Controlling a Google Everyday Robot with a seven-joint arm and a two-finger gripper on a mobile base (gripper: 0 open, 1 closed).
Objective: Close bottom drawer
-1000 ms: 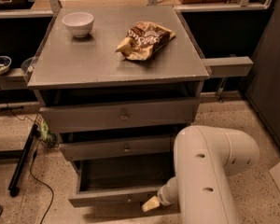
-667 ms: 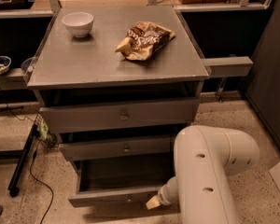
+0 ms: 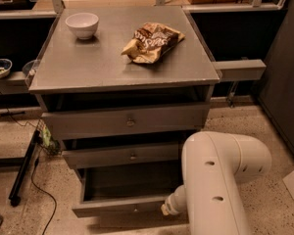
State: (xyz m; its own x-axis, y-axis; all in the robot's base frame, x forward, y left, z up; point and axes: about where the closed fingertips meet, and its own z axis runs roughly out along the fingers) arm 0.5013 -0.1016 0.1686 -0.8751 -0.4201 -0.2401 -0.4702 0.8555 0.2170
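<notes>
The bottom drawer (image 3: 121, 207) is the lowest of three grey drawers in a grey cabinet. It stands pulled out, and its dark box (image 3: 132, 180) shows empty. Its shallow front panel has a small knob near the middle. My white arm (image 3: 220, 180) comes in from the lower right. My gripper (image 3: 167, 208) is at the right end of the bottom drawer's front panel; only a pale tip shows, the rest is behind the arm. The middle drawer (image 3: 122, 155) and the top drawer (image 3: 127, 122) sit above it, each pulled out a little.
On the cabinet top (image 3: 88, 62) are a white bowl (image 3: 82, 24) and a crumpled brown chip bag (image 3: 152, 42). A small bowl (image 3: 0, 67) sits on a shelf at the left. A black stand leg and cable (image 3: 24, 170) lie on the speckled floor at the left.
</notes>
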